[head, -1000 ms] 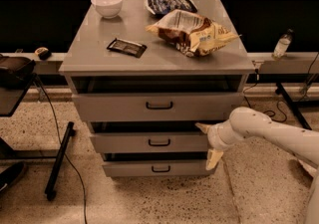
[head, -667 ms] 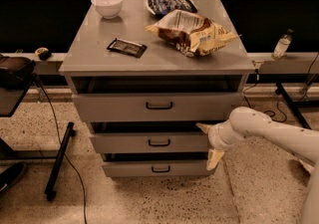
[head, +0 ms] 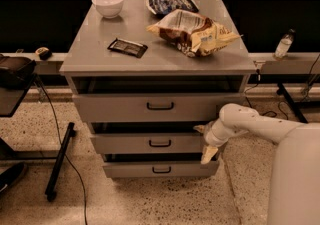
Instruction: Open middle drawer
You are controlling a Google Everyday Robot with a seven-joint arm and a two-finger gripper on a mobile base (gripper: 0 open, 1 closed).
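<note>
The grey cabinet has three drawers with black loop handles. The middle drawer point(head: 150, 143) stands slightly out from the cabinet, with a dark gap above it. My gripper point(head: 204, 143) is at the right end of that drawer front, well right of its handle point(head: 160, 143). Its fingers are spread, one fingertip point(head: 200, 129) at the front's top edge and the other point(head: 208, 157) at its bottom edge. The white arm reaches in from the right.
The top drawer point(head: 155, 106) and bottom drawer point(head: 160, 169) also stand slightly out. On the cabinet top lie a white bowl point(head: 108, 4), a dark wrapper point(head: 127, 47) and snack bags point(head: 192, 31). A black stand leg point(head: 60, 161) is at the left. A bottle point(head: 283, 45) stands on the right ledge.
</note>
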